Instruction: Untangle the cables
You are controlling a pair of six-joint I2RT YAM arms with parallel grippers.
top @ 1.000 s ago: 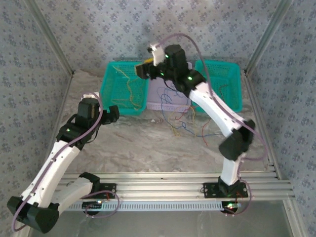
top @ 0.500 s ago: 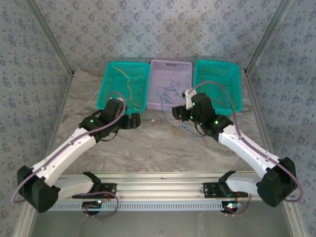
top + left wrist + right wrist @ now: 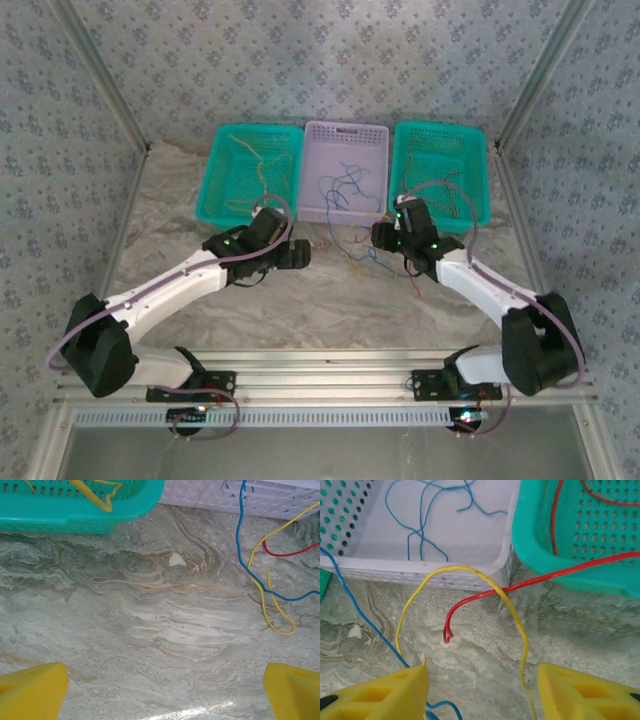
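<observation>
Nearest me, my left tool (image 3: 160,695) stands released, jaws wide. Between them is bare desk (image 3: 165,630), and nothing is gripped. My right tool (image 3: 480,695) stands partly apart. A yellow cable (image 3: 460,570) arches up between its fingers and passes close by each. I see no clamp on it, so I judge this tool released too.

Just beyond both tools, the unsorted cables (image 3: 362,255) lie in a loose tangle of yellow, blue and red on the desk, in front of the lilac basket (image 3: 345,127).

Farthest off, the left teal basket (image 3: 250,128) holds yellow strands, the lilac basket blue ones, and the right teal basket (image 3: 440,126) red ones. I judge the sorting well advanced but unfinished, since the tangle on the desk is still to be parted and binned.

The top view gives the layout of arms and baskets but renders the strands faintly. The right wrist view settles a detail: a red cable (image 3: 545,577) lies draped over the right teal basket's rim, its hooked end down on the desk. The left wrist view shows the strands crossing to the right of my left tool, apart from its jaws.
</observation>
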